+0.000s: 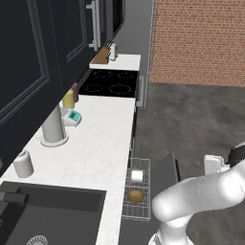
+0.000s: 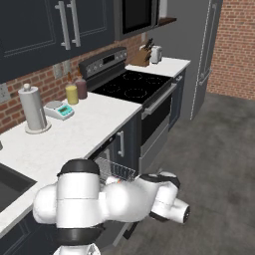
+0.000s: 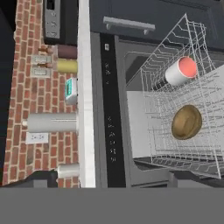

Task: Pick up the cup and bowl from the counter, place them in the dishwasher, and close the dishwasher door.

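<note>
The white arm (image 1: 201, 196) is seen at the lower right of the left base frame, bent low beside the open dishwasher (image 3: 131, 109). The hand's fingers cannot be made out in the frames; by the reading, the hand is held wide apart, and nothing is seen gripped.

Just beyond the arm, at lower centre of that frame, the grey wire rack (image 1: 136, 210) is pulled out, with the bowl (image 1: 136, 195) of brown wood lying in it and the cup (image 1: 137, 175) just past it. In the hand frame, both are shown at the right: the cup (image 3: 181, 71) in the upper part of the rack (image 3: 183, 144), on its side with its red-pink top turned toward the camera, the bowl (image 3: 187, 122) below it, near but apart.

Farther off, the white tabletop (image 1: 95, 148) carries a paper-towel roll (image 1: 53, 125), a small scale (image 1: 73, 116) and a yellow jar (image 1: 68, 99). The black cooktop (image 1: 111, 83) lies toward the top of the frame.
</note>
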Available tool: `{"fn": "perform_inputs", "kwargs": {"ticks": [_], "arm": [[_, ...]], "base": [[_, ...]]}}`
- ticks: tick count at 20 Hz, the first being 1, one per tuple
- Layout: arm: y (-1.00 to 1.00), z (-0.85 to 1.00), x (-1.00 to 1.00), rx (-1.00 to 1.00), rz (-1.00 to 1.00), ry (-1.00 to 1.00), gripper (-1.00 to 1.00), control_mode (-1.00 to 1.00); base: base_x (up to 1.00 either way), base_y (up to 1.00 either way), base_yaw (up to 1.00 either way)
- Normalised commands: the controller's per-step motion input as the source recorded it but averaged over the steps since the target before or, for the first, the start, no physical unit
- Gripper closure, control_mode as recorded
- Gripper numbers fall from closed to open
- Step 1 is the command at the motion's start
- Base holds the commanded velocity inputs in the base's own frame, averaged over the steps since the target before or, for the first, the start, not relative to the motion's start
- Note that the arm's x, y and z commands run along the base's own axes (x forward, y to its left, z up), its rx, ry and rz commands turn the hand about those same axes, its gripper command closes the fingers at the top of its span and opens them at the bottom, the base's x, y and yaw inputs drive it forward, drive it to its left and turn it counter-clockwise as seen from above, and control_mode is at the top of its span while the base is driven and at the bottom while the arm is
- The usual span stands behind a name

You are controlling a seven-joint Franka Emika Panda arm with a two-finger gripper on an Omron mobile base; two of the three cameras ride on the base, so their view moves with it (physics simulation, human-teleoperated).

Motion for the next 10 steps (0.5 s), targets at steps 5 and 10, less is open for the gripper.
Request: {"fn": "perform_inputs", "kwargs": {"ticks": [5,10], "arm": [[-0.16,-0.32,0.06,0.14,0.02,0.01,-1.0,-1.0],[-0.23,-0.44,0.09,0.22,0.06,0.02,-1.0,-1.0]], "base": [[0.0,0.0,0.0],[0.0,0.0,0.0]]}}
